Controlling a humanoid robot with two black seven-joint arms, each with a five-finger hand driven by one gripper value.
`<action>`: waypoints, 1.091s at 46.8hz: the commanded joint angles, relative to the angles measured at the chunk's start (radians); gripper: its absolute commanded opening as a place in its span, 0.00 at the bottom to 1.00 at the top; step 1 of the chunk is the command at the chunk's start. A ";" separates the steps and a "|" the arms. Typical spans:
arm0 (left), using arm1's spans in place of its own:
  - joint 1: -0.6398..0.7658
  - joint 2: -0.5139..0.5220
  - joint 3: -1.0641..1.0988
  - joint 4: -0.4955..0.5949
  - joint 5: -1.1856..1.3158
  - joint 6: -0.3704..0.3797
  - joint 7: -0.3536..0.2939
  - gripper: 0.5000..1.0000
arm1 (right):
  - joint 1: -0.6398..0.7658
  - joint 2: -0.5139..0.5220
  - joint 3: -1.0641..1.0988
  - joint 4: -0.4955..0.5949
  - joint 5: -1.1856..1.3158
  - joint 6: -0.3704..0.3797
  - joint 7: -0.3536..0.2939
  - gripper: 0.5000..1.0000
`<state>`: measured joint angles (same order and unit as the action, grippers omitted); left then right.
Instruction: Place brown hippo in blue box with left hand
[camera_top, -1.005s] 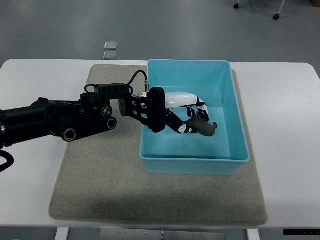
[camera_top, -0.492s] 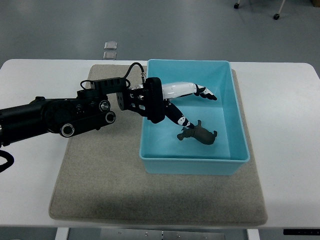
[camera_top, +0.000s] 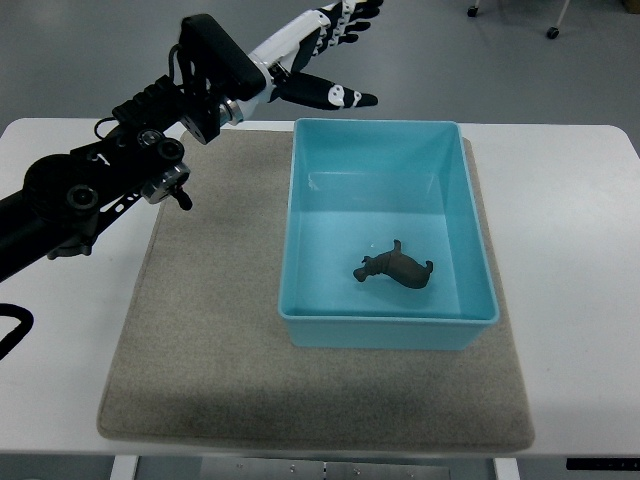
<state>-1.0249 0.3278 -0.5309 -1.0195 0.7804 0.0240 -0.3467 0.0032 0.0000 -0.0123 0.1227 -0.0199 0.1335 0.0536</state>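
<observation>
Spanning nearly the whole width of the frame, a white table (camera_top: 570, 220) carried everything else, and beyond its far edge at the top lay grey floor (camera_top: 100, 60). A beige mat (camera_top: 210, 350) covered the middle of the table, running from the upper centre down to the lower edge. On the right half of that mat sat the blue box (camera_top: 300, 200), a rectangular open bin with its long sides running up and down the picture. The robot's dark left arm (camera_top: 90, 190) entered from the left edge at mid height and rose diagonally toward the upper centre, crossing the table's upper left corner and the mat's upper left corner. At its end the left hand (camera_top: 310, 55) hung at the top of the frame, up and to the left of the box and clear of its rim. Its white and black fingers (camera_top: 340, 97) were stretched out and spread, pointing to the right, and they gripped nothing. The brown hippo (camera_top: 397, 268) lay on the floor of the box, in its lower half and a little right of centre, apart from all four walls. It was well apart from the hand. Two small pale squares (camera_top: 220, 100) lay on the floor just past the table's far edge, hidden behind the arm. Caster wheels (camera_top: 552, 33) showed at the upper right corner of the frame.
</observation>
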 joint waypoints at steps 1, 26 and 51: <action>0.009 0.016 -0.027 0.035 -0.127 0.001 0.000 0.92 | 0.000 0.000 0.000 0.000 0.000 0.000 0.000 0.87; 0.037 0.033 -0.070 0.335 -0.662 -0.021 -0.032 0.99 | 0.000 0.000 0.000 0.000 0.000 0.000 0.000 0.87; 0.100 0.056 -0.098 0.434 -0.837 -0.105 -0.031 1.00 | 0.000 0.000 0.000 0.000 0.000 0.000 0.000 0.87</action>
<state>-0.9351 0.3782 -0.6206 -0.5859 -0.0451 -0.0627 -0.3773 0.0030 0.0000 -0.0123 0.1227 -0.0199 0.1333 0.0534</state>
